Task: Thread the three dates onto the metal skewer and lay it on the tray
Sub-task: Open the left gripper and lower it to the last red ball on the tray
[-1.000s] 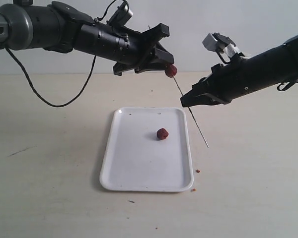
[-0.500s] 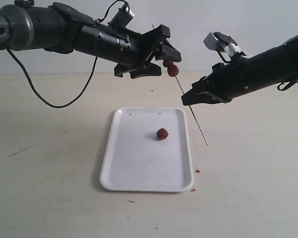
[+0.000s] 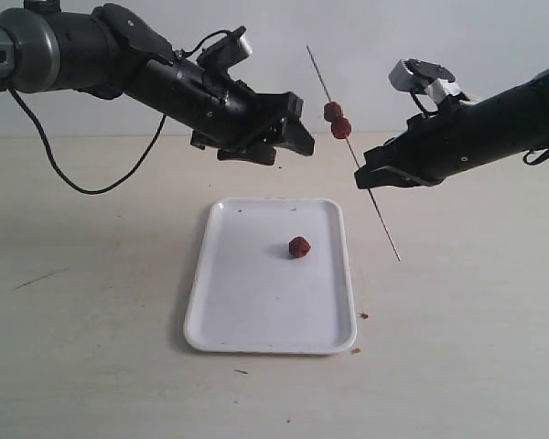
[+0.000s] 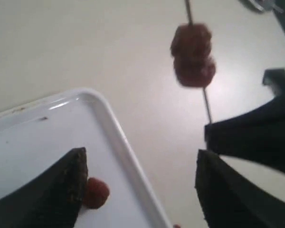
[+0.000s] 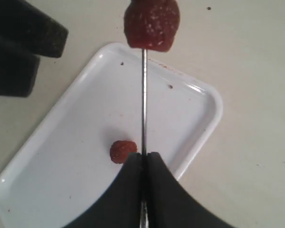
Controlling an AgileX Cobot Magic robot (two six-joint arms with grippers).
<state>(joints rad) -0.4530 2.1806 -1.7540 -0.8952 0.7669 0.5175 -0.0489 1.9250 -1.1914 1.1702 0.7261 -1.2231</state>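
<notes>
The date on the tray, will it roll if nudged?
Probably: the date looks roundish and lies loose on the glossy tray, so it may roll or slide. It seems small and light. Its rough-looking skin should help grip.

Frontal exterior, close wrists (shared tray [image 3: 247,311])

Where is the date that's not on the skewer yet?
In the exterior view the loose date lies on the tray, right of its centre, below the two threaded dates on the skewer in the right pincer.
</notes>
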